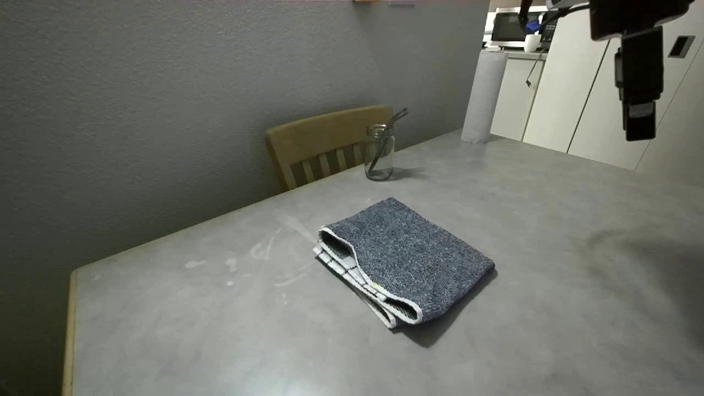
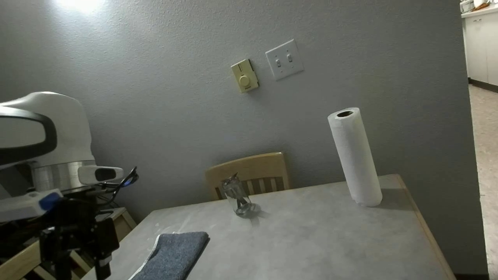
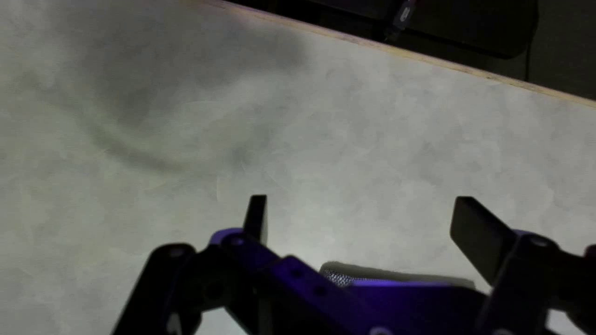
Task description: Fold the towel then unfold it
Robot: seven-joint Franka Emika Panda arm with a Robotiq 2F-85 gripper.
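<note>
The towel is a grey-blue speckled cloth lying folded in layers on the grey table. Its white-edged, striped side shows open loops facing away from the gripper's side in an exterior view. The towel also shows in an exterior view, cut off by the bottom edge. In the wrist view only a small corner of the towel shows; the gripper body hides the rest. My gripper is open with nothing between its fingers. It hangs above the table, apart from the towel; it also shows in an exterior view.
A glass jar with thin utensils stands behind the towel near the table's wall-side edge. A paper towel roll stands upright near a table corner. A wooden chair stands against that edge, before the grey wall. The table edge crosses the wrist view.
</note>
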